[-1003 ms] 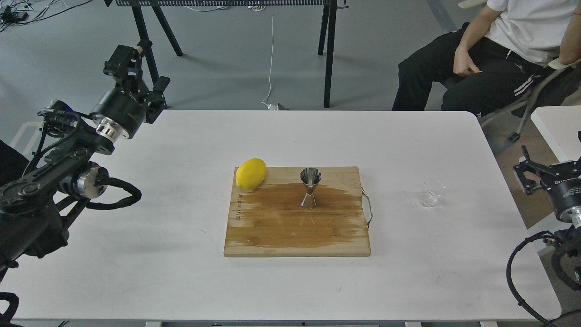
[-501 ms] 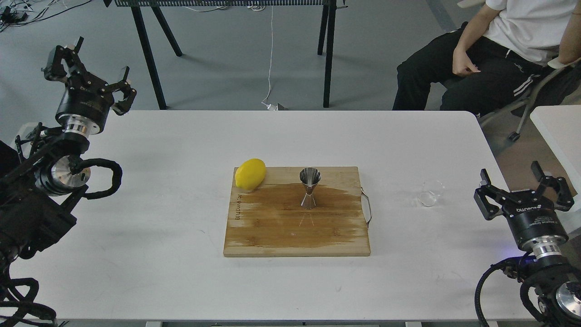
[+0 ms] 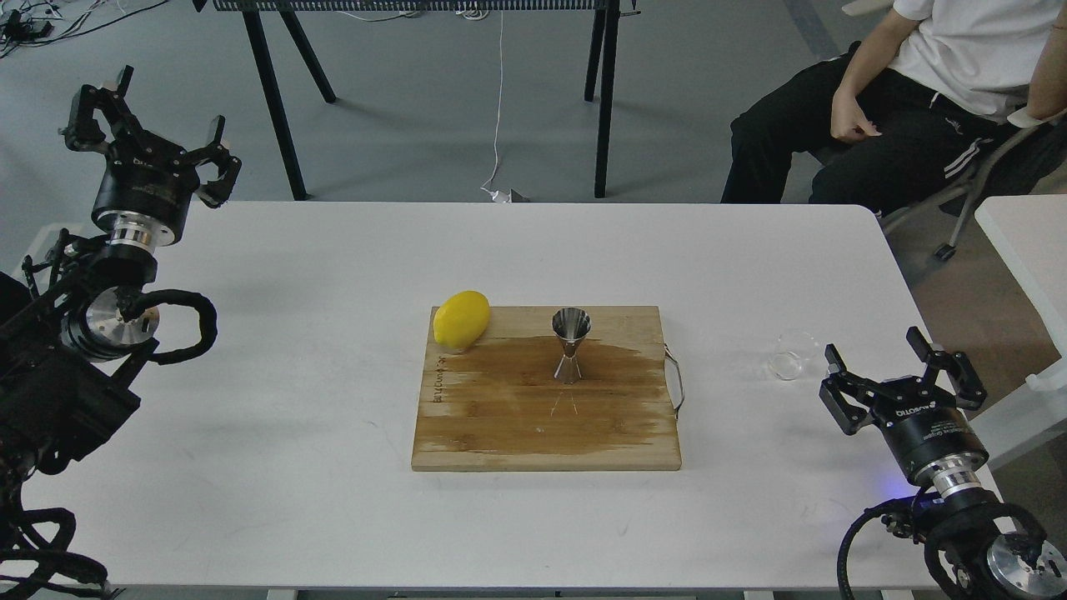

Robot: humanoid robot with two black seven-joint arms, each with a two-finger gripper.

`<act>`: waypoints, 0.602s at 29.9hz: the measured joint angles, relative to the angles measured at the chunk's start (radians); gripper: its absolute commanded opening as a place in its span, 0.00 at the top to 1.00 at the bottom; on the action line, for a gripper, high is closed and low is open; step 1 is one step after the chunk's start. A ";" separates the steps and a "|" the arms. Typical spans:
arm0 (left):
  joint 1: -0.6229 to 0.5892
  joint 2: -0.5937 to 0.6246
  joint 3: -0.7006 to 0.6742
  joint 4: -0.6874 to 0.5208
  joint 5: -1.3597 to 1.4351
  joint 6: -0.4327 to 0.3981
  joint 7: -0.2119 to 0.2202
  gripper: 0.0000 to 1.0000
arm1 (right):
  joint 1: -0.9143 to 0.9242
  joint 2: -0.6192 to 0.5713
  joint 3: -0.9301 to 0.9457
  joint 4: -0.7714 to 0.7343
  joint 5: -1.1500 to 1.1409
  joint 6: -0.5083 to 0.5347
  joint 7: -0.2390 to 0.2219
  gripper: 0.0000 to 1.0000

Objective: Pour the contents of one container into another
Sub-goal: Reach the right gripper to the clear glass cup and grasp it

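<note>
Table (image 3: 333,500): white, rectangular; it carries every item of the task.
Cutting board (image 3: 500,433): wooden, at the table's centre, with a broad dark wet-looking stain and a metal handle on its right edge.
Left gripper (image 3: 146,121): raised near the table's far left corner, fingers spread wide, holding nothing.
Right gripper (image 3: 900,375): low over the table's right side, fingers spread wide and empty; near the glass cup but apart from it.
Lemon (image 3: 461,318): yellow, at the board's far left corner, partly overhanging its edge.
Jigger (image 3: 571,344): steel, hourglass-shaped, upright on the board just right of centre, wide cone uppermost; contents cannot be seen.
Glass cup (image 3: 790,354): clear, short, upright on the bare table, right of the board and well apart from the jigger; too transparent to tell whether it holds liquid.
Progress: judged an early stage. The cup is not grasped or lifted; grasp, carry to the jigger and pour all remain.
</note>
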 measured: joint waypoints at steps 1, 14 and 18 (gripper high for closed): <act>0.000 0.000 0.000 0.000 0.000 0.000 0.000 0.00 | 0.004 0.002 0.000 -0.004 0.007 -0.021 -0.001 0.00; -0.003 0.001 0.002 0.000 0.002 0.001 0.000 0.00 | 0.140 0.086 -0.053 -0.143 0.003 -0.228 -0.001 0.01; -0.003 0.001 0.002 0.001 0.002 0.001 0.000 0.00 | 0.190 0.097 -0.088 -0.208 0.002 -0.241 0.001 0.05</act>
